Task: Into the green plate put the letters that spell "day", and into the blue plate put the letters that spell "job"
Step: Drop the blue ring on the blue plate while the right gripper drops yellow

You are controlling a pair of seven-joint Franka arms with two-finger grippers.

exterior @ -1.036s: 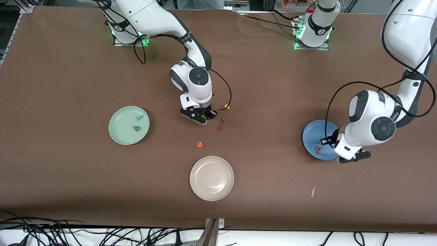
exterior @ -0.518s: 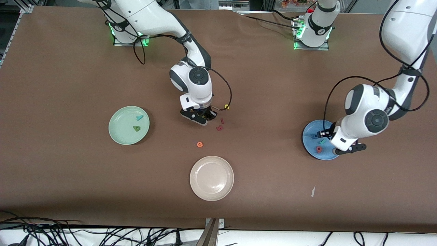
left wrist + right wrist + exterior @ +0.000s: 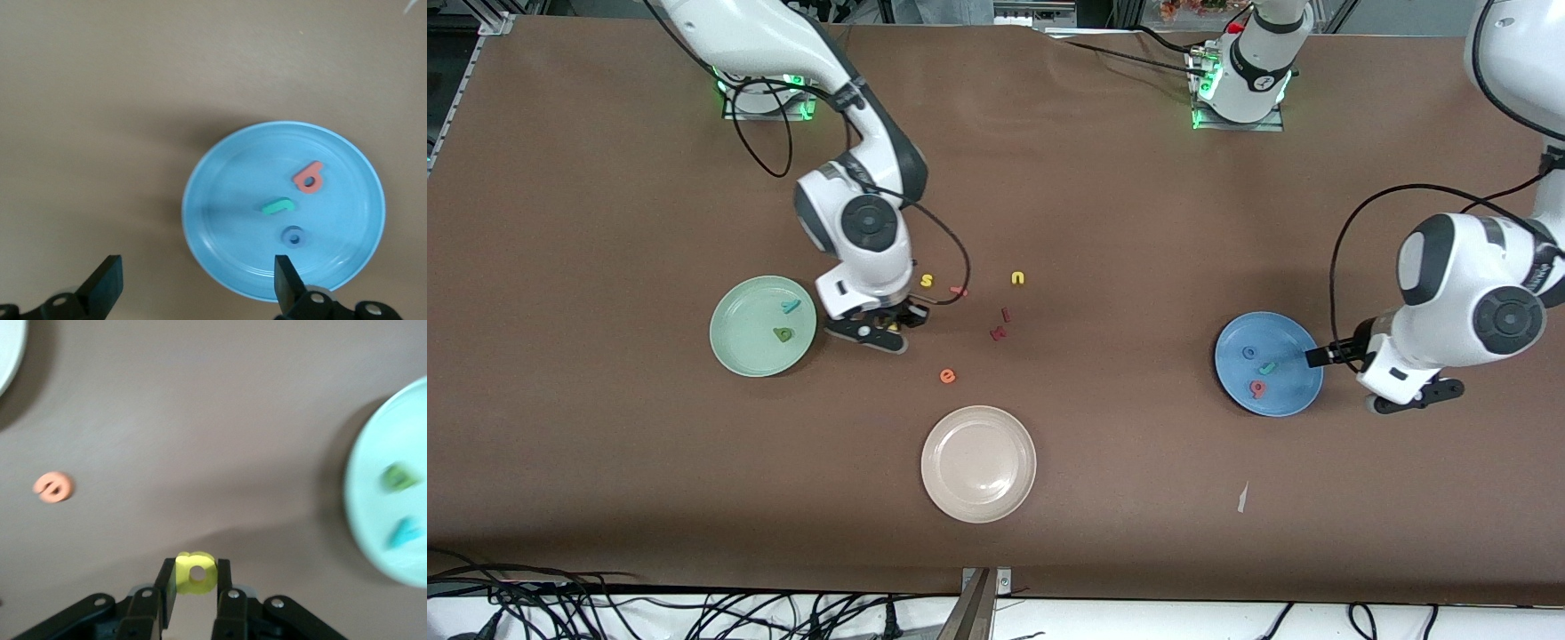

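Note:
The green plate holds the teal y and the dark green d. My right gripper hangs over bare table just beside that plate's rim, shut on the yellow a; the right wrist view shows the green plate ahead. The blue plate holds the blue o, teal j and salmon b. My left gripper is just off that plate toward the left arm's end of the table, open and empty.
On the table between the plates lie a yellow s, a salmon letter, a yellow u, two dark red letters and an orange e. A beige plate sits nearer the camera. A white scrap lies near the front edge.
The right arm carried the yellow a from the table's middle toward the green plate, uncovering the yellow s. The left gripper opened and drew back off the blue plate.

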